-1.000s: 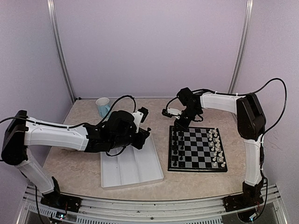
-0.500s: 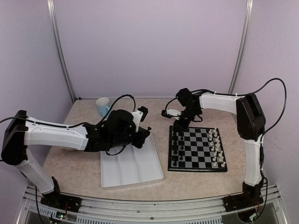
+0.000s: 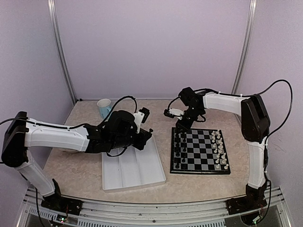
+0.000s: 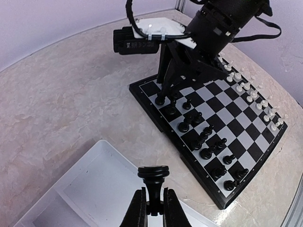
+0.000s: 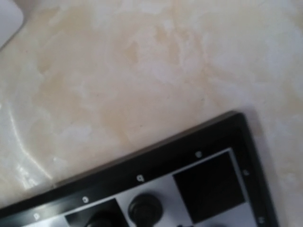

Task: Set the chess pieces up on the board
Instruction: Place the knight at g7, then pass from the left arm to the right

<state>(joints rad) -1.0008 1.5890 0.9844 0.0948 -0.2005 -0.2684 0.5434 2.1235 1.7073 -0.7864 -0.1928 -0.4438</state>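
Left wrist view gives the clearest look: the left gripper (image 4: 152, 198) is clamped on a single black chess piece (image 4: 153, 172). Its long axis runs in line with the fingers, and its wide flat disc end points away from them, out over the far right corner of the white tray (image 4: 94, 184). The tray lies just to the left of the chessboard (image 4: 232, 118). On the chessboard, black pieces (image 4: 206, 152) stand upright in two ranks along the side nearest the tray, and white pieces (image 4: 251, 94) crowd the opposite side. The right gripper (image 4: 166, 90) stands over the chessboard's far corner on the tray side, fingers pointing down near an empty corner square. Whether its fingers are apart or together cannot be told from here. Top external view adds what the wrist cameras miss: both arms at full length, the chessboard lying square on the marbled table (image 3: 85, 165), and a cup (image 3: 104, 108) well beyond the tray, far to the left of the chessboard. The held piece is too small to make out there. Right wrist view shows only the chessboard's black-bordered corner, with one dark piece seen from above; its own fingers are out of frame.
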